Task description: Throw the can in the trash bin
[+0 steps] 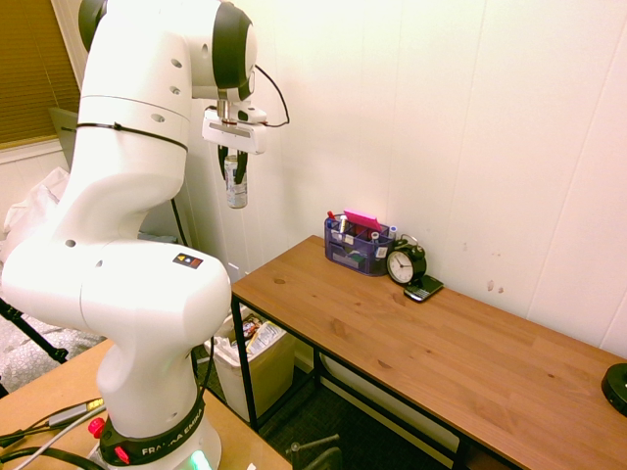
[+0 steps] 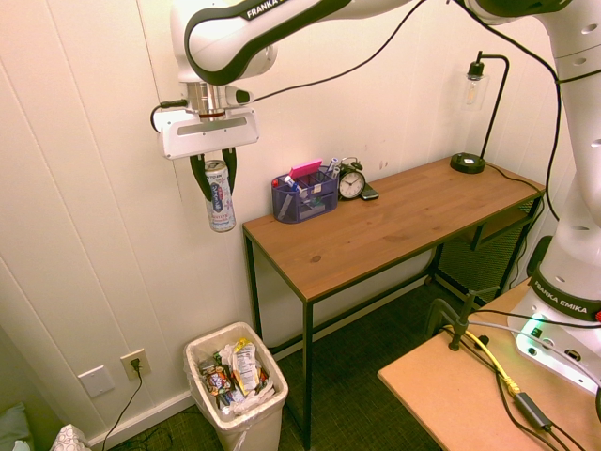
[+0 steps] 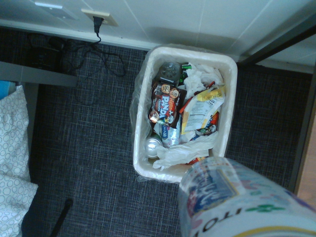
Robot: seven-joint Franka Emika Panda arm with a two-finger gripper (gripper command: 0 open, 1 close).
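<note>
Wooden table [image 1: 441,343] stands against white panelled wall; the gripper [image 1: 235,168], jaws closed on the can [image 1: 236,186], hangs beyond its end. Second exterior view: can [image 2: 219,195] held upright high above the trash bin [image 2: 235,395] on dark carpet. Wrist view: bin [image 3: 183,108] full of wrappers.

Silver-white can [image 2: 219,196] carried bluish print. Cream-white trash bin [image 2: 268,425] held red, yellow and white wrappers [image 3: 183,111]. Pen organizer [image 2: 303,201] was translucent blue; clock [image 1: 406,264] black; desk [image 1: 470,352] warm wood-grain brown.
</note>
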